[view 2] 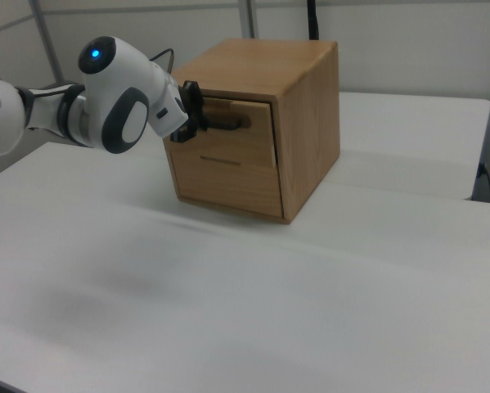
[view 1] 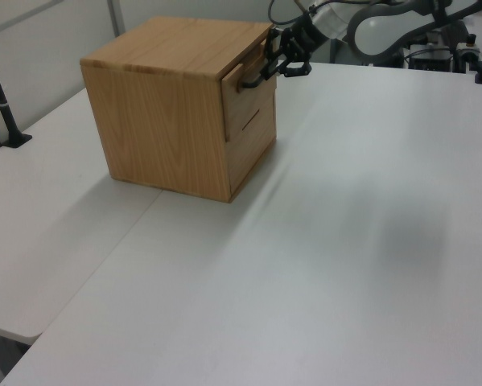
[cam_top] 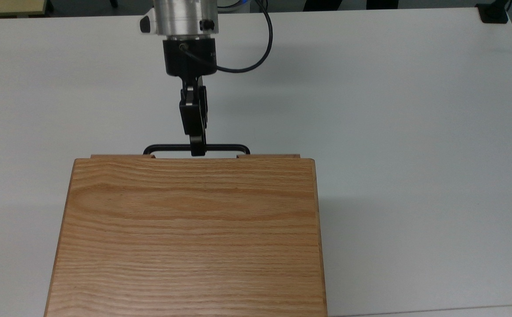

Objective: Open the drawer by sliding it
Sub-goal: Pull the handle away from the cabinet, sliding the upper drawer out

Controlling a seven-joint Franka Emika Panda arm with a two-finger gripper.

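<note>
We saw the drawer (cam_top: 265,156) jutting slightly from the cabinet (cam_top: 190,233), its inside hidden. Our gripper (cam_top: 197,147) reached in at a downward slant, fingers pinching the black handle (cam_top: 220,146) mid-bar.

Oak cabinet (view 1: 164,121) on white table (view 1: 345,241). Top drawer (view 1: 249,96) juts slightly proud of the front. Gripper (view 1: 279,64) at its black handle (view 1: 253,80), apparently clasping it.
</note>
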